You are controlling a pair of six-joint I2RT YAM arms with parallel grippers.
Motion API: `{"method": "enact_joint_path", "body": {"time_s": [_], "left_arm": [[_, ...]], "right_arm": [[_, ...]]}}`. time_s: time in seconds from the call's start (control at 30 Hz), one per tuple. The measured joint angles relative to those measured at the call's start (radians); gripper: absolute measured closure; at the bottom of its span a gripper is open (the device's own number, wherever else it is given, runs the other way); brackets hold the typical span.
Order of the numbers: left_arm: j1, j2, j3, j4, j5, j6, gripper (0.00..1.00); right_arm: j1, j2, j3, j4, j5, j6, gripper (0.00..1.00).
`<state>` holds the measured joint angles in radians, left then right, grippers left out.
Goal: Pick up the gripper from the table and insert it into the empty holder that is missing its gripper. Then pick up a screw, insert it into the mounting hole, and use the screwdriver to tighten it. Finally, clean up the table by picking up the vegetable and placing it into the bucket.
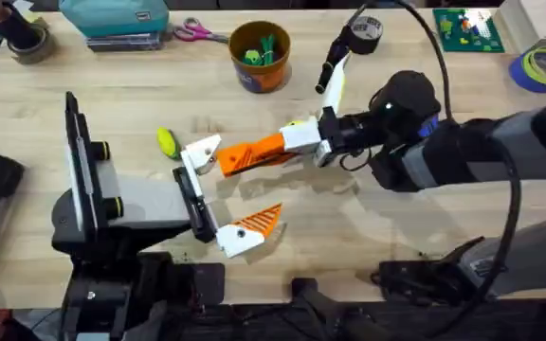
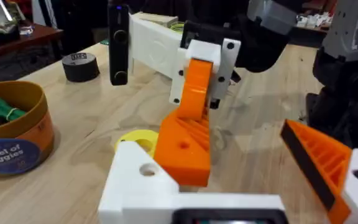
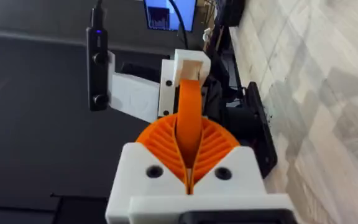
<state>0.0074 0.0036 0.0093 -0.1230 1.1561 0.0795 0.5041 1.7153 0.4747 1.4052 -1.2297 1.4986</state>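
Observation:
My right gripper [image 1: 290, 142] is shut on the orange ribbed gripper [image 1: 249, 156], holding it level above the table. The wedge's free end meets the bare white holder [image 1: 200, 152], the far finger base of my left gripper [image 1: 233, 189]. That gripper is open, and its other finger carries an orange pad [image 1: 259, 223]. In the left wrist view the gripper [image 2: 185, 146] rests against the holder [image 2: 143, 180], next to its mounting hole. The right wrist view looks along the gripper [image 3: 189, 115] to the holder [image 3: 189, 64]. The yellow-green vegetable [image 1: 167, 142] lies just left of the holder. The bucket [image 1: 259, 55] stands behind. The screwdriver and screws are out of view.
A black tape roll [image 1: 363, 36] lies behind the right arm. Pink scissors [image 1: 197, 33] and a teal box [image 1: 126, 19] sit at the far edge. A blue tape roll [image 1: 543, 66] and a green board [image 1: 467, 28] are at the far right.

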Motion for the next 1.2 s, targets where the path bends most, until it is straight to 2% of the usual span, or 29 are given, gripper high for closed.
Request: {"method": "enact_joint_path", "body": {"time_s": [0.6, 1.2], "left_arm": [[0.000, 0.000, 0.000, 0.000, 0.000, 0.000, 0.015], [0.000, 0.000, 0.000, 0.000, 0.000, 0.000, 0.015]], "right_arm": [[0.005, 0.010, 0.000, 0.024, 0.003, -0.003, 0.993], [0.036, 0.010, 0.000, 0.023, 0.062, -0.004, 0.993]]}}
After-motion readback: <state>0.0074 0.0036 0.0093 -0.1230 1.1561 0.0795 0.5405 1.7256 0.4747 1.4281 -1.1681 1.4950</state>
